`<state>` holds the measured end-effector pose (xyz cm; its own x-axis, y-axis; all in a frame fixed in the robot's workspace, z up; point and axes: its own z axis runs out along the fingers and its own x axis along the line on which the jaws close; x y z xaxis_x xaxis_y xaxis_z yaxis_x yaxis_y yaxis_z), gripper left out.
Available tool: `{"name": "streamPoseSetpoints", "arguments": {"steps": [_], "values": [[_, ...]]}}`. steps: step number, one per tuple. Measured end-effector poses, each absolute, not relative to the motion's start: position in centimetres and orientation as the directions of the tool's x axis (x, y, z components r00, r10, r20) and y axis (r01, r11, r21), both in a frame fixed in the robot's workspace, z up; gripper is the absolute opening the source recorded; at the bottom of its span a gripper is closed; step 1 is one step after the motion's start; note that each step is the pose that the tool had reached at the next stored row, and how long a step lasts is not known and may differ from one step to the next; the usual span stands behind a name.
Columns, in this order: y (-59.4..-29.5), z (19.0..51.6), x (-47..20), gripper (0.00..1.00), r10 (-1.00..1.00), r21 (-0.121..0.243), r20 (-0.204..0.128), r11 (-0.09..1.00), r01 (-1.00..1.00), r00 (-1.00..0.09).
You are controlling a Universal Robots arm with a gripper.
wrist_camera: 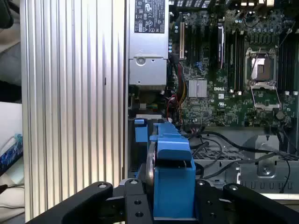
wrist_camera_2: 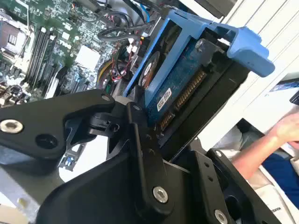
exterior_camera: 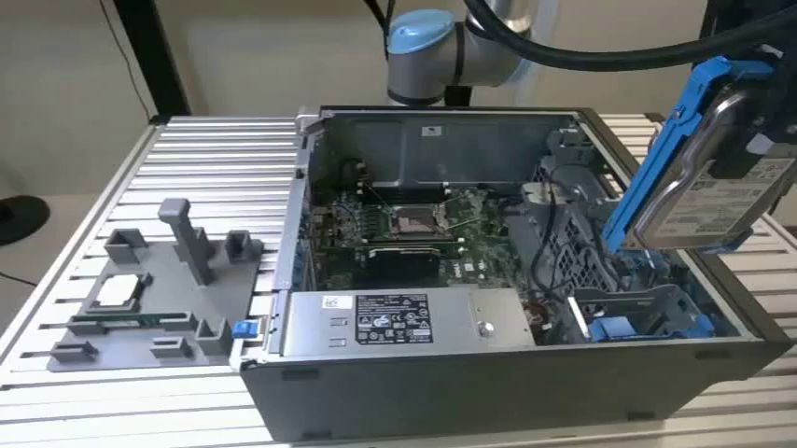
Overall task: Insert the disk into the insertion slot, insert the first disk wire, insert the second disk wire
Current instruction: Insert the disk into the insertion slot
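Note:
The disk [exterior_camera: 704,191], silver with a white label in a bright blue carrier frame, hangs tilted above the case's corner at the exterior view's right. My gripper [exterior_camera: 762,140] is shut on it at its upper edge. In both wrist views the black fingers [wrist_camera: 135,205] clamp the blue carrier [wrist_camera: 170,170] from two sides, and the disk's connector edge [wrist_camera_2: 184,95] shows in the second. Below the disk lies the insertion slot [exterior_camera: 641,313], a grey bay with blue tabs, with nothing in it. Dark loose wires [exterior_camera: 548,243] run beside the bay.
The open computer case [exterior_camera: 498,383] holds the motherboard with a silver CPU socket [exterior_camera: 412,220] and a grey power-supply box [exterior_camera: 398,324]. A grey fixture with parts [exterior_camera: 149,299] sits on the ribbed table at the exterior view's left. A person's hand [wrist_camera_2: 285,130] is nearby.

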<state>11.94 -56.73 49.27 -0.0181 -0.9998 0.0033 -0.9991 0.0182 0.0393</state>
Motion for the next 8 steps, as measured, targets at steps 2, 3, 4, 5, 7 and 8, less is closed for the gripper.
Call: {"name": "streamPoseSetpoints", "arguments": {"steps": [2, 3, 4, 5, 7, 8], "values": [[-56.73, 49.27, 11.94, 0.0, -1.0, 0.039, 0.003, 0.018, -0.999, -0.018], [-56.73, 49.27, 11.94, 0.0, -1.0, 0.039, 0.003, 0.018, -0.999, -0.018], [-56.73, 49.27, 11.94, 0.0, -1.0, 0.039, 0.003, 0.018, -0.999, -0.018], [-56.73, 49.27, 11.94, 0.0, -1.0, 0.039, 0.003, 0.018, -0.999, -0.018], [-56.74, 49.27, 11.94, 0.0, -1.0, 0.039, 0.004, 0.018, -0.999, -0.018], [-56.78, 49.26, 11.94, 0.0, -1.0, 0.039, 0.004, 0.018, -0.999, -0.018]]}}
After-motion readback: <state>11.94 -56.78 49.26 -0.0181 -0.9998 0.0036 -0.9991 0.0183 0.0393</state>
